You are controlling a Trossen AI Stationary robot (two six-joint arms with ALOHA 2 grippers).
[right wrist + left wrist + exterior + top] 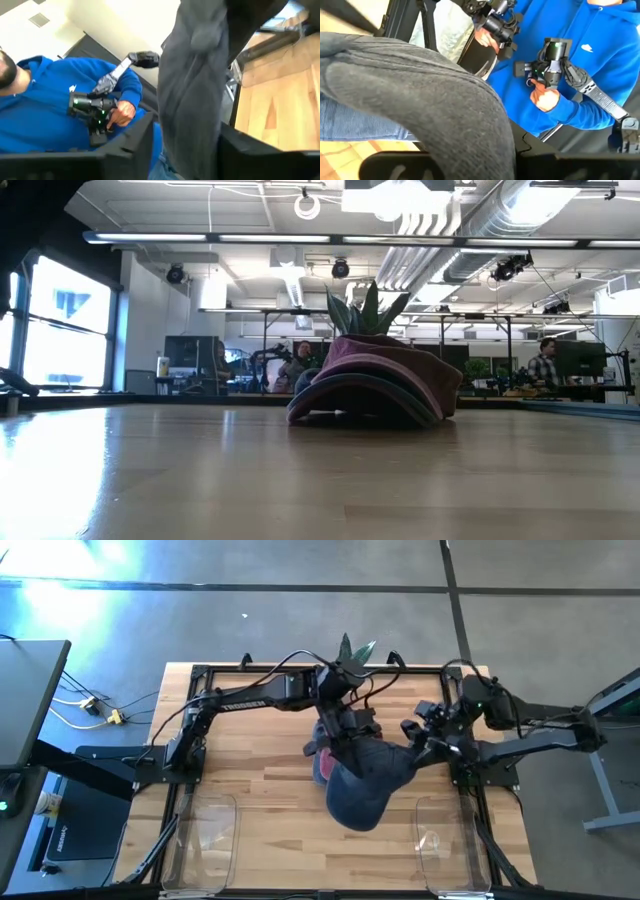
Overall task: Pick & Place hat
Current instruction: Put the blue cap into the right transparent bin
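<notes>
The grey hat (365,785) hung mid-table between the arms, its long axis running right-far to left-near, with the left gripper (345,735) pinching its far edge and the right gripper (425,745), fingers parting, just beside its right edge.

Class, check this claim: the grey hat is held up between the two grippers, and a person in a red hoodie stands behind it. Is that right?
One detail is wrong. The person's hoodie is blue, not red, as both wrist views show. The rest stands: the grey hat hangs between the left gripper and the right gripper.
</notes>
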